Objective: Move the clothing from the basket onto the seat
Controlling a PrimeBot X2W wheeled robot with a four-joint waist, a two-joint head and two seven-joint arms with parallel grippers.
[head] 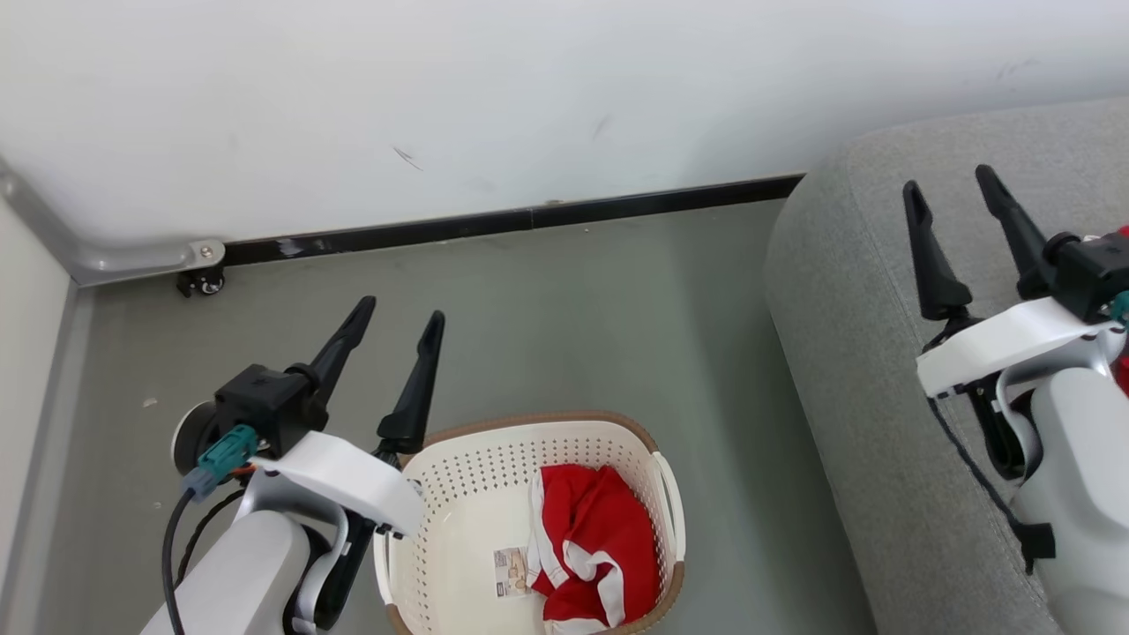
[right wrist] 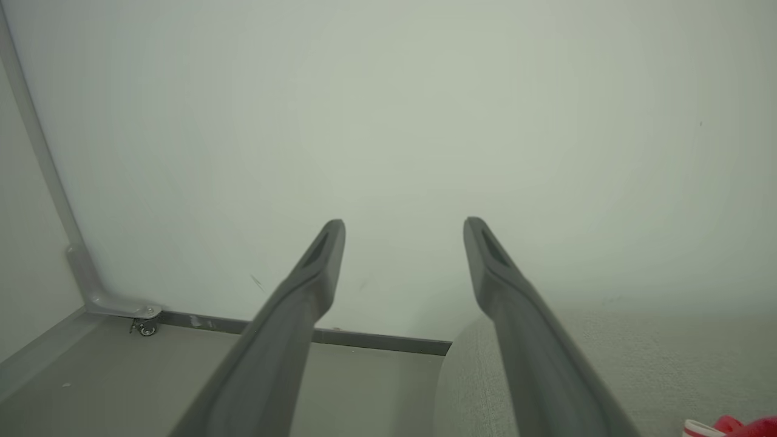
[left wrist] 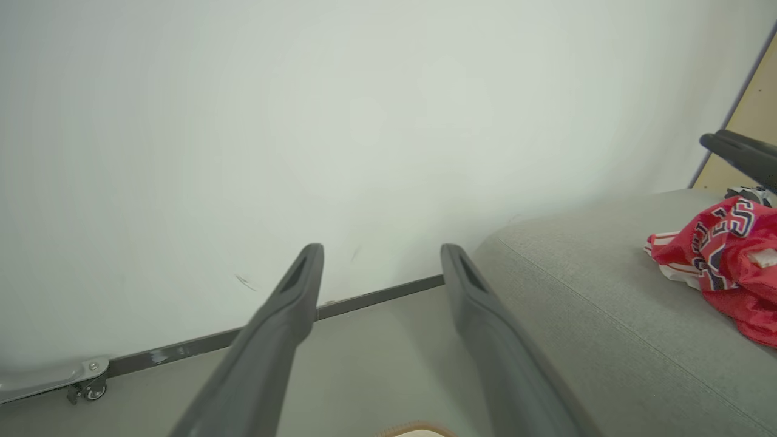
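The cream basket with a brown rim stands on the floor at the bottom centre, and red clothing with white trim lies in its right half beside a paper label. My left gripper hovers open just left of the basket, fingers pointing at the wall. The grey seat fills the right side. Above it my right gripper is open and empty. In the left wrist view a red garment with lettering lies on the seat near my right gripper's fingertip. A red scrap shows in the right wrist view.
A white wall with a dark baseboard runs behind. A metal bracket with a small caster sits in the left corner. Grey floor lies open between basket, wall and seat.
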